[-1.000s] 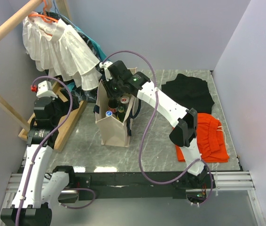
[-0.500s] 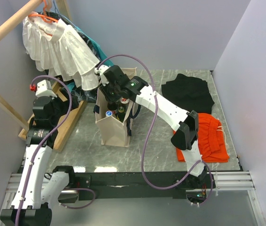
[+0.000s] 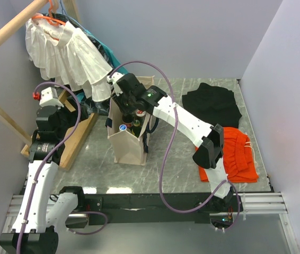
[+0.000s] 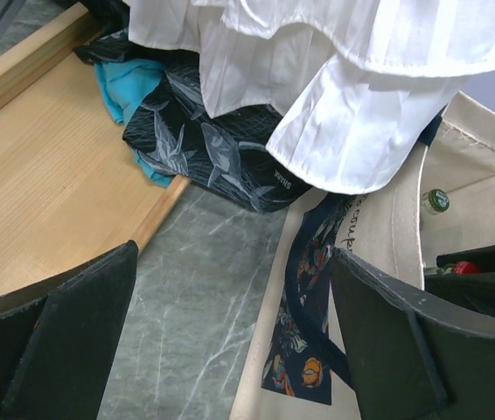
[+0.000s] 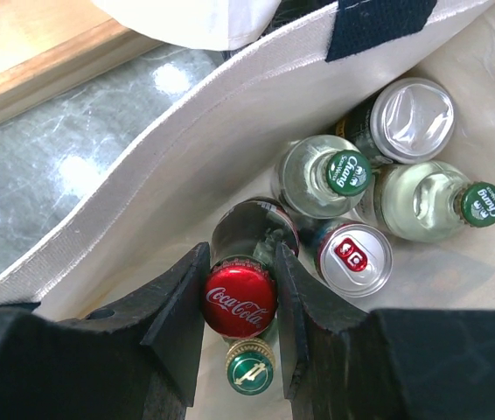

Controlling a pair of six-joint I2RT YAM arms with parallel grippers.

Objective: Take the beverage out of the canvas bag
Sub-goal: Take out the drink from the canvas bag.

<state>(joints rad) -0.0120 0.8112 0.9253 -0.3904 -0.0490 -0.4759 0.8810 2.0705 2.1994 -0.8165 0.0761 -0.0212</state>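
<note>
The cream canvas bag (image 3: 127,143) with navy straps stands mid-table, its mouth open. Inside it my right gripper (image 5: 240,302) is shut on the neck of a dark cola bottle (image 5: 239,299) with a red cap. Around that bottle lie two clear bottles with green caps (image 5: 348,172), a red-tab can (image 5: 353,258), a silver-top can (image 5: 416,116) and a small green-gold cap (image 5: 249,368). My left gripper (image 4: 230,350) hangs open and empty beside the bag's outer wall (image 4: 379,227), near a patterned navy strap (image 4: 313,324).
A white ruffled garment (image 3: 68,55) hangs on a rail over the bag's back left corner. A wooden rack base (image 3: 78,135) lies at the left. Black cloth (image 3: 213,106) and orange cloth (image 3: 235,153) lie at the right.
The right arm has shifted slightly left over the bag mouth, its grip on the cola bottle unchanged. The left arm has drifted a little up.
</note>
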